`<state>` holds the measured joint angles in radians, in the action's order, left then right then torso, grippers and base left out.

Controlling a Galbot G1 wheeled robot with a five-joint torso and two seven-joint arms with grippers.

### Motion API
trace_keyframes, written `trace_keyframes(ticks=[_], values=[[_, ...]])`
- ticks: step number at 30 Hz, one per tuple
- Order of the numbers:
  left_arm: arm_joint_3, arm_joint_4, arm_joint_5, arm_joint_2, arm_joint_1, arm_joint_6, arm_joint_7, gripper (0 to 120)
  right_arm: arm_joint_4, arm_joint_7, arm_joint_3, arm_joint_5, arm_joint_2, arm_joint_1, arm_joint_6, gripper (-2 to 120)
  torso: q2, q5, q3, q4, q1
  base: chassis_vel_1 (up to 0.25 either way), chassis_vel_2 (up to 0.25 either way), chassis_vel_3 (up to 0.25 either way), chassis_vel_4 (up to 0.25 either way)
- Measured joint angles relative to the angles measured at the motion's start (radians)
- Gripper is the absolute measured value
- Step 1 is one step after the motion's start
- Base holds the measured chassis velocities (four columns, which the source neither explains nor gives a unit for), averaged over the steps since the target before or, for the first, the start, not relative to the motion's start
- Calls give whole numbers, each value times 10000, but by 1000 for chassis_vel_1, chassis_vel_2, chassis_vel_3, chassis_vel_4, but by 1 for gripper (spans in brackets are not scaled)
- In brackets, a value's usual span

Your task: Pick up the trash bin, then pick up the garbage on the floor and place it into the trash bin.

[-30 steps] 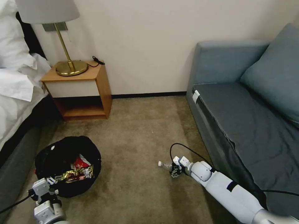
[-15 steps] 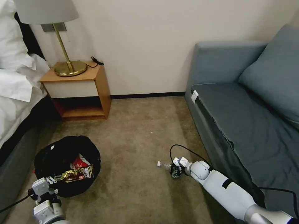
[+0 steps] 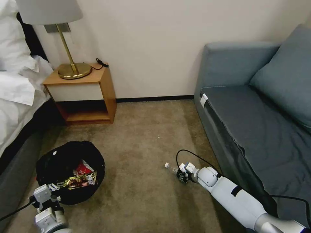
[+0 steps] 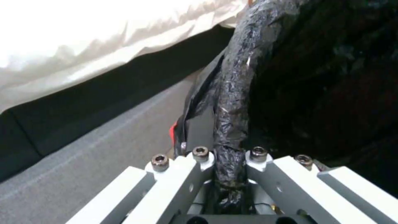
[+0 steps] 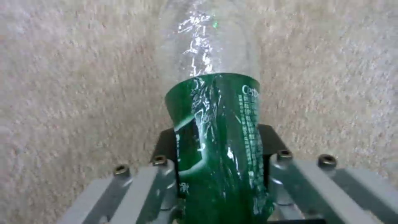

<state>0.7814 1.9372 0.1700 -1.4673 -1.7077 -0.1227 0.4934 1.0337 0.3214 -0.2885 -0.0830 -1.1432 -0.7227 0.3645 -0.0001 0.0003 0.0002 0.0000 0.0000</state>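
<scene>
Down at the near left, the left gripper [image 3: 53, 188] is clamped on the near rim of the trash bin [image 3: 55, 165], and the left wrist view confirms it: both fingers [image 4: 199, 161] pinch a fold of the crinkly black bag liner [image 4: 234, 102] tight between them. Inside the bin lie a gold-black snack wrapper [image 3: 79, 181] and a red-and-white packet [image 3: 85, 168]. Over on the right, the right gripper [image 3: 182, 176] sits low over the tan carpet [image 3: 142, 136], its fingers closed around the clear bottle with green label [image 5: 217, 137]; in the head view the bottle [image 3: 170, 167] pokes out toward the bin side, white cap leading, and whether it touches the carpet I cannot tell. The bin and bottle are well apart, with open carpet between them. To the left runs the bed [image 3: 16, 97] with rumpled white linen; to the right, the grey-blue sofa [image 3: 259, 113] and its cushion [image 3: 288, 74]. Farther back stands a wooden nightstand [image 3: 84, 94] carrying a brass lamp [image 3: 69, 64], against the pale wall [image 3: 155, 42] with its dark baseboard [image 3: 155, 98].
</scene>
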Motion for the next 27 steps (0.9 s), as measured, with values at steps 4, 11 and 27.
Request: trace_keyframes(ticks=[4, 11, 27], values=[[0, -14, 1, -8, -4, -3, 0, 3, 222, -45, 74, -155, -28, 41, -1, 25, 0, -2, -1, 1, 0, 0, 0, 0, 0], [1, -14, 1, -3, -14, -8, 0, 3, 834, -269, 216, -547, -161, 181, -82, 25, 0, -5, -1, -1, 0, 0, 0, 0, 0], [-224, 148, -255, -251, 103, 155, 0, 3, 3950, -1049, -1374, -4779, -1589, 731, -1095, 25, 0, -5, -2, 1, 0, 0, 0, 0, 0]])
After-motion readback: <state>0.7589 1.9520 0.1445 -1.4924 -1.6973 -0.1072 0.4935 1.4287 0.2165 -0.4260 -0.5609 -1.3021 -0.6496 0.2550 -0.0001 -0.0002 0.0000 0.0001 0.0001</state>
